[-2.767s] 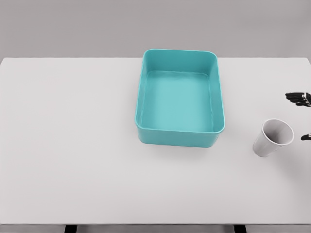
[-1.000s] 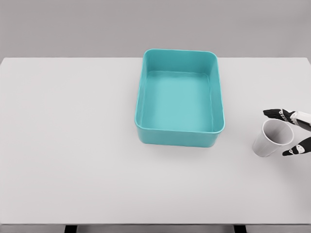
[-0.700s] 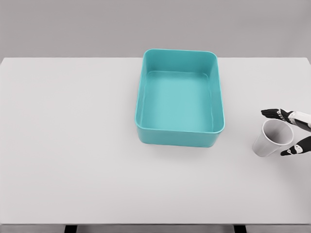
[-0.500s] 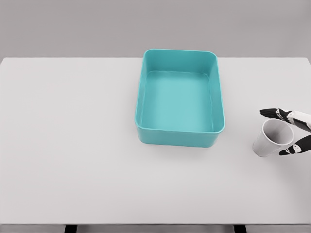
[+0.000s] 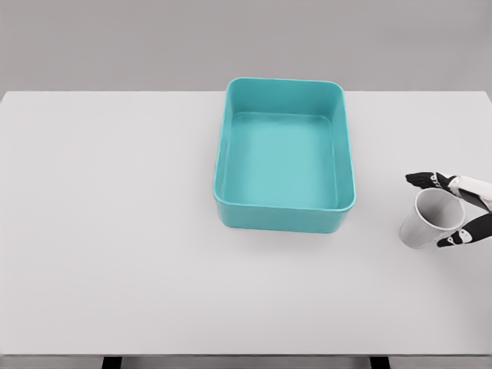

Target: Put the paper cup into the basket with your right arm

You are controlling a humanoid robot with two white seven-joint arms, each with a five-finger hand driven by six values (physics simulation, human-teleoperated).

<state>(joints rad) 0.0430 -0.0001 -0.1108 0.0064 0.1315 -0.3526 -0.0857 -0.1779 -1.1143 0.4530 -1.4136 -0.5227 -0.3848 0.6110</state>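
White paper cup (image 5: 430,219) stands upright at the right, mouth up; teal basket (image 5: 284,201) lies empty, centre-far, well apart.

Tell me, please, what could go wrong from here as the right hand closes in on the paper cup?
The paper cup stands upright, its mouth facing up, and the right hand's fingers straddle the rim without a visible grip; a push could tip or roll it. Thin paper may crumple if they close hard on the rim. The cup also sits near the table's right edge, so a nudge could send it off. The basket has a raised wall, which a low carry could hit.
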